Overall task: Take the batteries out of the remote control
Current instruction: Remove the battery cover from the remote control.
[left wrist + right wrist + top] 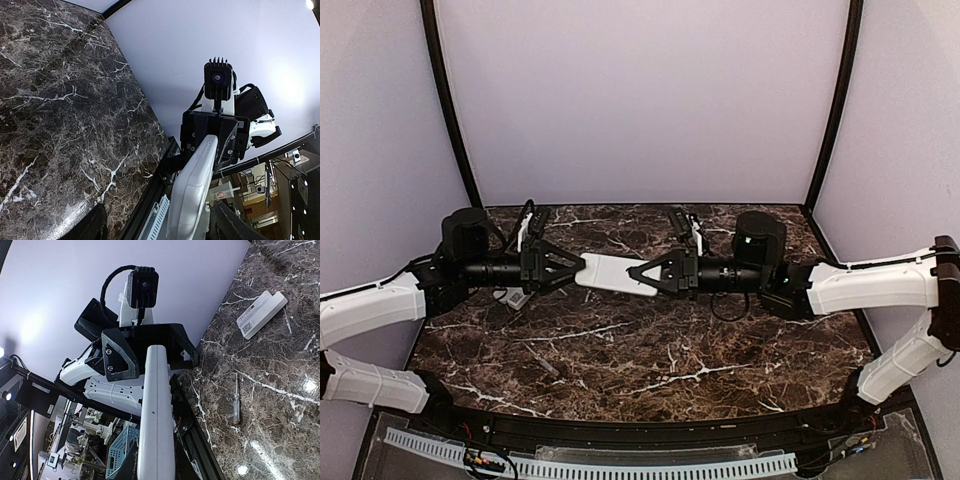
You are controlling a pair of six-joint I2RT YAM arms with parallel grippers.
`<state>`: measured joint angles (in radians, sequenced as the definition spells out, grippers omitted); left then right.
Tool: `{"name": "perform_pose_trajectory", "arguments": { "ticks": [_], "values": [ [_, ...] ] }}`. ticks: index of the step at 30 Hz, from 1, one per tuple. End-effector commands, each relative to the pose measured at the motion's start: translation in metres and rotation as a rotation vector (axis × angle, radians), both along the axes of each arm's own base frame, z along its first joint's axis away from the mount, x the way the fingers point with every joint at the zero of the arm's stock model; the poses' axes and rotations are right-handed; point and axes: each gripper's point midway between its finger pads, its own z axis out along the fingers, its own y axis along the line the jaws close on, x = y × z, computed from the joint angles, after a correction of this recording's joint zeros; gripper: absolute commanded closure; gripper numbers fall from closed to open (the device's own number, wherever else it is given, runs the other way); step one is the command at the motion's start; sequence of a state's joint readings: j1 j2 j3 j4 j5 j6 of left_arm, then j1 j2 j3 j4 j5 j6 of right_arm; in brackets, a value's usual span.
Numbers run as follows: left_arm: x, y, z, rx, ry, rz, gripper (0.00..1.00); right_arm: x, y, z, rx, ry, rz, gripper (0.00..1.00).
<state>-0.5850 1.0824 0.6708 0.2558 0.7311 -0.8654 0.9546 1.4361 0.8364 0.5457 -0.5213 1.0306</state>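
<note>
A long white remote control [612, 272] hangs level above the marble table [650, 360], between my two grippers. My right gripper [634, 272] is shut on its right end. The right wrist view looks along the remote control [157, 415] as it runs away towards the left gripper. My left gripper [578, 270] is around the left end with its jaws open. In the left wrist view the remote control [192, 195] stands between the spread fingers [232, 225], with a clear gap on one side. The batteries are hidden from every view.
A small flat white piece with a label [261, 314] lies on the table under the left arm. A thin screwdriver [235, 401] lies on the marble nearer the front, also seen from above [546, 363]. Lilac walls close off the back and sides.
</note>
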Motion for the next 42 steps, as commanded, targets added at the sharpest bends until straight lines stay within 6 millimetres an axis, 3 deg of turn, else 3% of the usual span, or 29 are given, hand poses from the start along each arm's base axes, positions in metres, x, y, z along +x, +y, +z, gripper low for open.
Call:
{"name": "perform_pose_trajectory", "arguments": {
  "ticks": [1,18,27,42],
  "values": [
    [-0.003,-0.006,0.008,-0.001,-0.025,-0.038,0.30,0.001,0.004,0.024,0.070,-0.047,0.018,1.00],
    [-0.004,-0.010,0.004,-0.010,-0.010,-0.042,0.42,-0.002,0.005,0.029,0.081,-0.050,0.033,1.00],
    [-0.001,-0.006,-0.004,0.020,0.008,-0.002,0.53,-0.003,0.003,0.031,0.090,-0.050,0.036,1.00],
    [-0.001,0.001,-0.003,0.022,0.013,0.020,0.63,-0.003,0.000,0.033,0.092,-0.056,0.022,1.00]
  ]
}}
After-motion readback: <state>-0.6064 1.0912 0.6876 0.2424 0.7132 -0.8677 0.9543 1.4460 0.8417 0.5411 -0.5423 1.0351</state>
